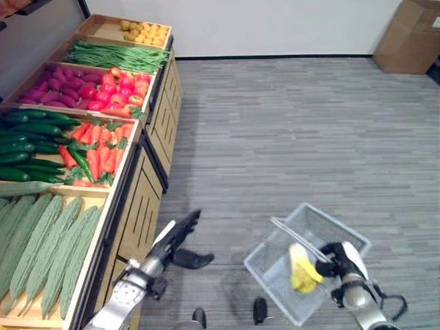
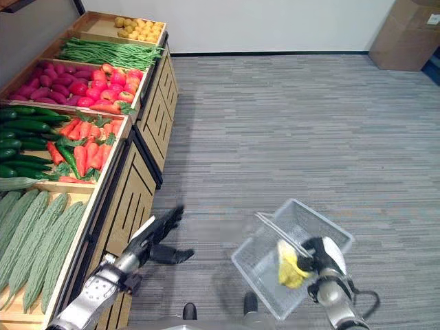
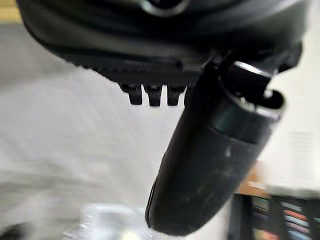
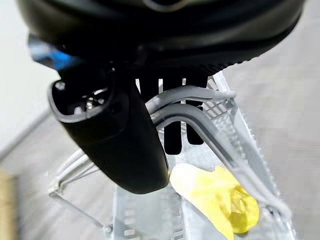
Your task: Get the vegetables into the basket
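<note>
The wire basket (image 1: 306, 265), with a yellow vegetable (image 1: 302, 270) inside, is gripped by its handles in the right hand (image 1: 335, 258), while the empty left hand (image 1: 180, 232), fingers straight, is nearer the vegetable shelf (image 1: 113, 199) on its left.

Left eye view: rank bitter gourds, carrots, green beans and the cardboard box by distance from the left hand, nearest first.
From the left hand, open beside the shelf front:
1. Bitter gourds, nearest bin on the robot's left.
2. Carrots, next bin back, beside the cucumbers.
3. Green beans, near the shelf's far end.
4. Cardboard box, far right corner by the wall.
</note>
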You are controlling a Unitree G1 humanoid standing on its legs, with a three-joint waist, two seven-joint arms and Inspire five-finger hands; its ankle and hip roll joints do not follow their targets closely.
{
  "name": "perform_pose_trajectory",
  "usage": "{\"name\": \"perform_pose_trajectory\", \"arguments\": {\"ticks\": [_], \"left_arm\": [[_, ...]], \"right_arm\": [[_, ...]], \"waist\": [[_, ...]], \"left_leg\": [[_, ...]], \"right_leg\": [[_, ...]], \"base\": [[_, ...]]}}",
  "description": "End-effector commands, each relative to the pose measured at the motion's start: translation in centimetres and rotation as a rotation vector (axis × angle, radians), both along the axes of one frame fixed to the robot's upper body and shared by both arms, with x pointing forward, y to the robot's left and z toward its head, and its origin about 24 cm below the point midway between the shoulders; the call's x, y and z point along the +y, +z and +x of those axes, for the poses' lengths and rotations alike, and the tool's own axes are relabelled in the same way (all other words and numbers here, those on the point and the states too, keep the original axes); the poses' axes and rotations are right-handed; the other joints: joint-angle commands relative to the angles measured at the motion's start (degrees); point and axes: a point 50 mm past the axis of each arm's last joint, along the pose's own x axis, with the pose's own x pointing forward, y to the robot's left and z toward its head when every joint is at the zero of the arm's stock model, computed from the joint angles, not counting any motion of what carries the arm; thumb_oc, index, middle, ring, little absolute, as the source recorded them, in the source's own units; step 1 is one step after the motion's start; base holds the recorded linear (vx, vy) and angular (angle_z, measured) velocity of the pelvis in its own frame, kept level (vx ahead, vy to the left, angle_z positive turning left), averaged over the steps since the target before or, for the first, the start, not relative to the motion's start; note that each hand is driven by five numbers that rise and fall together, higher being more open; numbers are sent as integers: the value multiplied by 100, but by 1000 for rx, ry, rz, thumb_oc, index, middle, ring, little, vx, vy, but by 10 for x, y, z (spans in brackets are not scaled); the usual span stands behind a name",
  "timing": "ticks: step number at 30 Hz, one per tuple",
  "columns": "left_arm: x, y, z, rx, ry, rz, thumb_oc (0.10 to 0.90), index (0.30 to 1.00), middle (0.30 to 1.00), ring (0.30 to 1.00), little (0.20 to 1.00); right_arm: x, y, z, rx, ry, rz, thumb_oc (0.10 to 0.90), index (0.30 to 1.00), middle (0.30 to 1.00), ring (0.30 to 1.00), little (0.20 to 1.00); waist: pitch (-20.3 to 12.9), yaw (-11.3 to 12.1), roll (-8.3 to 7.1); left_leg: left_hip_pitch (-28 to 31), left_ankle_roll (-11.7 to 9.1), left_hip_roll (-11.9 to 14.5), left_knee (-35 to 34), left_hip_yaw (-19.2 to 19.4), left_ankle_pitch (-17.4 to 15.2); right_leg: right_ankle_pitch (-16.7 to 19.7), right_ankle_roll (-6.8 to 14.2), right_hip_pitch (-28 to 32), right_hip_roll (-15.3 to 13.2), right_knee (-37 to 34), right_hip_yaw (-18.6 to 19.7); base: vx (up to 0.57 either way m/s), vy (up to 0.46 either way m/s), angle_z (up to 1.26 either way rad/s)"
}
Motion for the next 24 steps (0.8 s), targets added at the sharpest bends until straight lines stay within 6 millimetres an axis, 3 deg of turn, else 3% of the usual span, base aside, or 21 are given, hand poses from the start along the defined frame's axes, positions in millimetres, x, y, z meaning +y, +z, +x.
{"name": "perform_pose_trajectory", "arguments": {"ticks": [1,4,7,9,15,19,24], "left_arm": [[10,0,13,-74,37,102,900,1000,1000,1000,1000],[27,-28,-7,50,79,260,900,1000,1000,1000,1000],[28,-43,-18,124,76,325,900,1000,1000,1000,1000],[36,-68,-44,286,108,429,900,1000,1000,1000,1000],[48,-94,-93,555,259,553,900,1000,1000,1000,1000],[47,-96,-96,597,238,604,900,1000,1000,1000,1000],[45,-94,-85,557,271,586,900,1000,1000,1000,1000]], "right_arm": [[-7,24,33,-178,12,-12,400,300,300,300,300],[-14,9,9,-82,-43,-13,400,300,300,300,300],[-17,3,-2,-40,-62,-14,400,300,300,300,300],[-18,-8,-20,38,-98,-8,400,300,300,300,300],[-14,-19,-36,131,-88,-11,400,300,300,300,300],[-14,-20,-33,167,-50,-31,400,300,300,300,300],[-13,-18,-26,166,-22,-41,400,300,300,300,300]], "waist": [[-417,48,-192],[-390,39,-196],[-368,28,-191],[-336,4,-186],[-216,-17,-182],[4,-27,-170],[183,-6,-175]], "left_leg": [[-252,-193,119,18,-266,-183],[-269,-201,145,32,-259,-175],[-274,-208,153,33,-256,-175],[-276,-225,173,39,-239,-166],[-308,-252,265,70,-227,-149],[-463,-269,369,248,-299,-159],[-755,-301,482,632,-477,-211]], "right_leg": [[-493,483,141,-280,57,-68],[-492,477,117,-266,70,-59],[-499,472,107,-253,72,-52],[-511,457,84,-230,95,-36],[-690,362,-73,-155,413,-7],[-903,274,-375,-51,908,17],[-1079,158,-596,71,1218,-30]], "base": [[0,0,0],[0,0,0],[0,0,0],[8,-28,-3],[3,-25,-5],[-34,-72,-2],[-9,-126,6]]}}
